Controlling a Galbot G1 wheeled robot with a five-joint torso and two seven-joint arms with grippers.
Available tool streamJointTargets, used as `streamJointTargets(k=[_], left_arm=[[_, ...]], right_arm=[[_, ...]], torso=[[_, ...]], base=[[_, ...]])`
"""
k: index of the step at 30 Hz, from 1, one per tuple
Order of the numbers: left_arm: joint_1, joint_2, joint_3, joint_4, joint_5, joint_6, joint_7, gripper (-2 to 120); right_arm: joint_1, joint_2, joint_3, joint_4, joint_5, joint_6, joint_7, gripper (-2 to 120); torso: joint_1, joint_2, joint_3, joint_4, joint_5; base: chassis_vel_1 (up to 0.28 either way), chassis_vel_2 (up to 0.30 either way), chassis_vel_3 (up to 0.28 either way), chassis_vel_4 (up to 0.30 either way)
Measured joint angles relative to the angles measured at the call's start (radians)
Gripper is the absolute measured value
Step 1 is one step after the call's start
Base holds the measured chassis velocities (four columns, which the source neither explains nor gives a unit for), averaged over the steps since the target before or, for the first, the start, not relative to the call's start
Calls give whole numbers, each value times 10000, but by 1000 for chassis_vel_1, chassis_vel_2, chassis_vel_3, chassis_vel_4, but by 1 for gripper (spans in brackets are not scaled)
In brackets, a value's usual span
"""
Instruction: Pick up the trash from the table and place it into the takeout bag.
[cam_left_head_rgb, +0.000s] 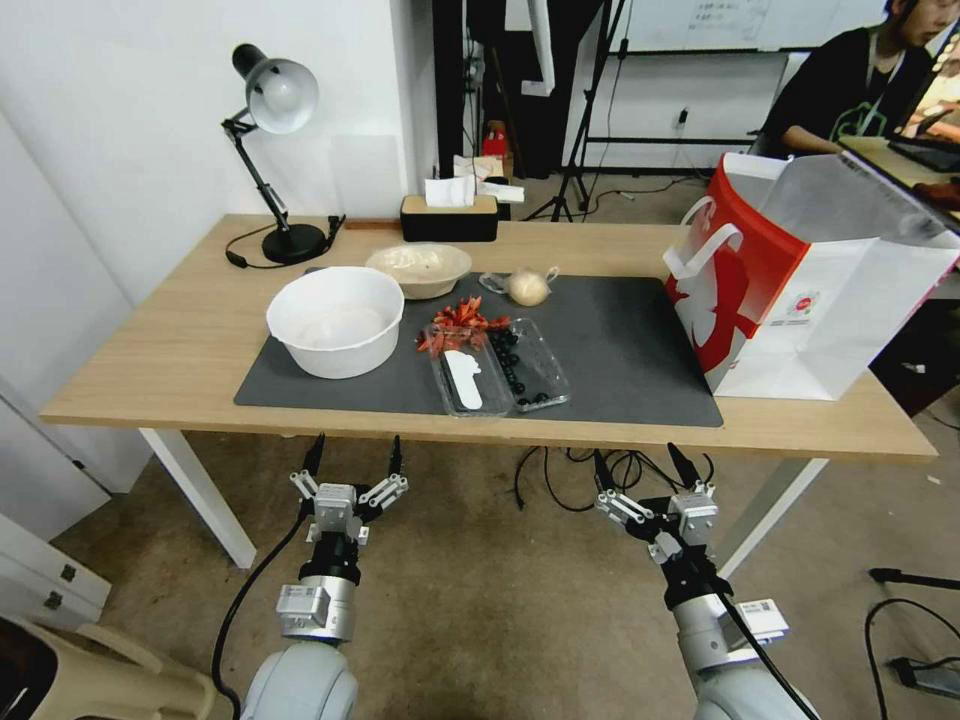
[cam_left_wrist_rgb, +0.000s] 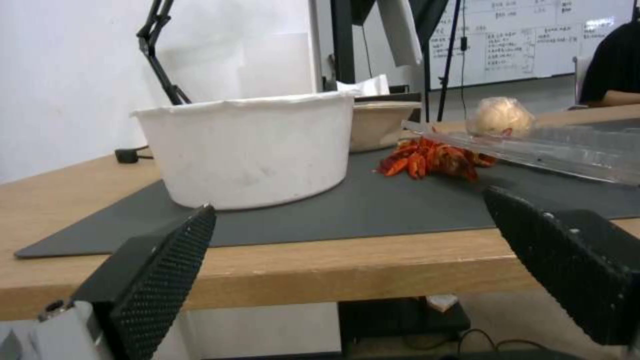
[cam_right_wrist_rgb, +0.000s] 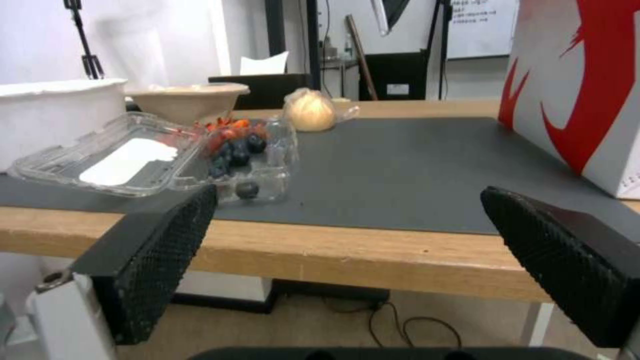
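Observation:
On the table's (cam_left_head_rgb: 150, 370) dark grey mat (cam_left_head_rgb: 630, 350) lie pieces of trash: a shallow beige bowl (cam_left_head_rgb: 418, 268) (cam_left_wrist_rgb: 380, 125) (cam_right_wrist_rgb: 187, 100), a clear bag with a beige lump (cam_left_head_rgb: 528, 286) (cam_left_wrist_rgb: 500, 116) (cam_right_wrist_rgb: 310, 112) and a heap of red scraps (cam_left_head_rgb: 462, 322) (cam_left_wrist_rgb: 433, 157). The red-and-white takeout bag (cam_left_head_rgb: 800, 280) (cam_right_wrist_rgb: 587, 85) stands open at the table's right end. Both grippers are held just before the front edge, clear of everything. My left gripper (cam_left_head_rgb: 355, 462) (cam_left_wrist_rgb: 348, 202) is open before the white bowl. My right gripper (cam_left_head_rgb: 640, 462) (cam_right_wrist_rgb: 348, 192) is open, facing the mat's bare right half.
A large deep white bowl (cam_left_head_rgb: 335, 320) (cam_left_wrist_rgb: 253, 150) (cam_right_wrist_rgb: 53, 115) and an open clear tray with dark berries (cam_left_head_rgb: 500, 370) (cam_right_wrist_rgb: 153, 160) sit on the mat. A black desk lamp (cam_left_head_rgb: 275, 150) and a tissue box (cam_left_head_rgb: 450, 215) stand at the back. A person sits behind the bag.

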Motion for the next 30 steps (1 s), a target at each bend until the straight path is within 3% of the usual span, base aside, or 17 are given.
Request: streamJointTargets(k=[9,12,15,16,19,20,22,27,30], left_arm=[[-27,112,21,27,11,-5,13,100],[-30,134,49,49,21,-2,14,100],[42,237,61,58,35,-1,27,100],[42,237,61,58,35,-1,27,100],[78,285,3,89,24,-25,30,100],[78,285,3,89,24,-25,30,100],[77,267,-28,147,12,-95,29,100],[35,209,-25,279,9,-168,30,100],[-25,151,-13,367,9,-178,31,100]], right_arm=[[416,-488,-270,833,690,-1147,287,100],[1037,-1028,-469,1306,1389,-1940,437,100],[2623,-2373,-808,1508,2769,-3121,856,100],[2623,-2373,-808,1508,2769,-3121,856,100],[4910,-3758,-1251,1001,4495,-3809,1187,100],[4910,-3758,-1251,1001,4495,-3809,1187,100],[6389,-4224,-1632,483,5556,-4077,1221,100],[8319,-4372,-2348,-666,6664,-4497,1223,100],[9717,-4102,-3308,-2132,6871,-4689,1201,100]], torso=[[0,0,0,-1,1],[0,-1,0,-2,0],[0,-2,0,-1,2],[0,-2,0,-1,2],[1,-3,2,1,2],[1,-3,2,1,2],[1,-3,2,1,-1],[1,-3,2,1,-2],[1,-3,3,-1,2]], base=[[0,0,0,0],[0,0,0,0],[0,0,0,0],[0,0,0,0],[0,0,0,0],[0,0,0,0],[0,0,0,0],[0,0,0,0],[0,0,0,0]])
